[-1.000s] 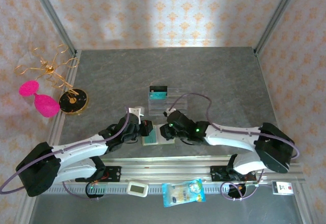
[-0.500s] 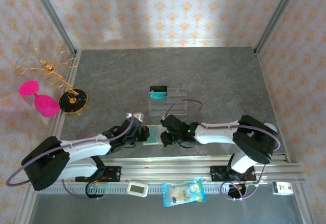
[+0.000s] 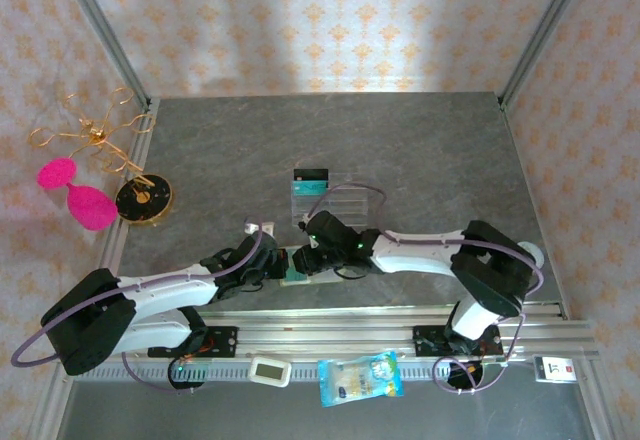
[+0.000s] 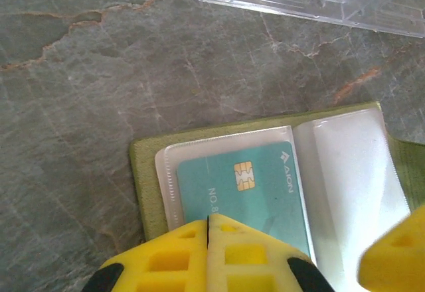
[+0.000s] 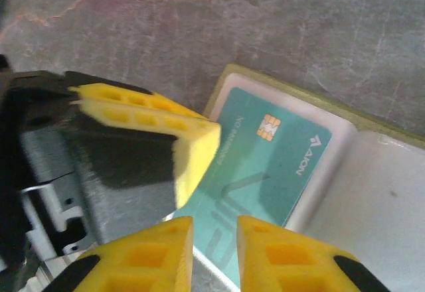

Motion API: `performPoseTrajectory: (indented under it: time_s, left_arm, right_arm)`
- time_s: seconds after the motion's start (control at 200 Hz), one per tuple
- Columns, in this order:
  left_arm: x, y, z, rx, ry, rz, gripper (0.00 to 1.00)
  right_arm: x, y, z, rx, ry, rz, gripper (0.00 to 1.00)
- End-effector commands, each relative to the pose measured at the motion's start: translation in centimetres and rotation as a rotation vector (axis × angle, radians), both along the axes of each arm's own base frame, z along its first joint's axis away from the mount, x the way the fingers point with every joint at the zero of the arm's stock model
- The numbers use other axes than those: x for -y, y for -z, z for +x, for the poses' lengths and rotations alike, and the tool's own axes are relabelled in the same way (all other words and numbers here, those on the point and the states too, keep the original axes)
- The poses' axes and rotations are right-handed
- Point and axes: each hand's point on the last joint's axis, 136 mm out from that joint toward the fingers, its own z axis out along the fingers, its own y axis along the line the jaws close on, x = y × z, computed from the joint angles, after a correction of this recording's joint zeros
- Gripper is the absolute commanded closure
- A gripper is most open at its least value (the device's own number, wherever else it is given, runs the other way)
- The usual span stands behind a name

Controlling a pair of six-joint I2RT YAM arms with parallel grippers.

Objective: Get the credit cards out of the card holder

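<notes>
Grey marbled table [image 3: 420, 150] with papered walls behind: wallet [image 4: 147, 172] lying open near the front edge, teal card [image 4: 232, 186] chip-up in its clear pocket, second card [image 3: 311, 176] with a dark strip standing in the clear tray [image 3: 345, 203] just beyond. Left hand [image 4: 208, 229] shut tight, yellow fingers [image 4: 172, 255] pressed together over the card's near end. Right hand [image 5: 215, 229] parted only narrowly, nothing between its fingers [image 5: 285, 245], poised just over the same card beside the left hand; touching or not, impossible to tell.

card holder [image 4: 143, 172] cropped, credit card [image 4: 219, 186] half-covered
</notes>
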Motion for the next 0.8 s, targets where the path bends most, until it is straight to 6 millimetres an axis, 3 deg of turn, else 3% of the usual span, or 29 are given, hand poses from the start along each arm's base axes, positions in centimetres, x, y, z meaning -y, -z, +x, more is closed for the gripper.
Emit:
performPoseTrajectory:
  time_s: [0.0, 0.18, 0.611, 0.796]
  left_arm:
    - [-1.2, 1.6, -0.3, -0.02, -0.01, 0.067, 1.0]
    - [-1.1, 2.0, -0.3, -0.024, -0.002, 0.059, 1.0]
    - [-0.7, 2.3, -0.6, -0.036, 0.013, 0.038, 1.0]
    - [-1.1, 2.6, -0.9, -0.042, 0.004, 0.046, 1.0]
  right_arm:
    - [-0.4, 0.0, 1.2, -0.044, 0.045, 0.041, 0.76]
    - [0.0, 1.3, 2.2, -0.069, 0.089, 0.02, 0.74]
    - [-0.1, 2.9, 2.1, -0.116, 0.112, -0.011, 0.73]
    - [2.0, 4.2, 3.2, -0.068, 0.201, -0.135, 0.73]
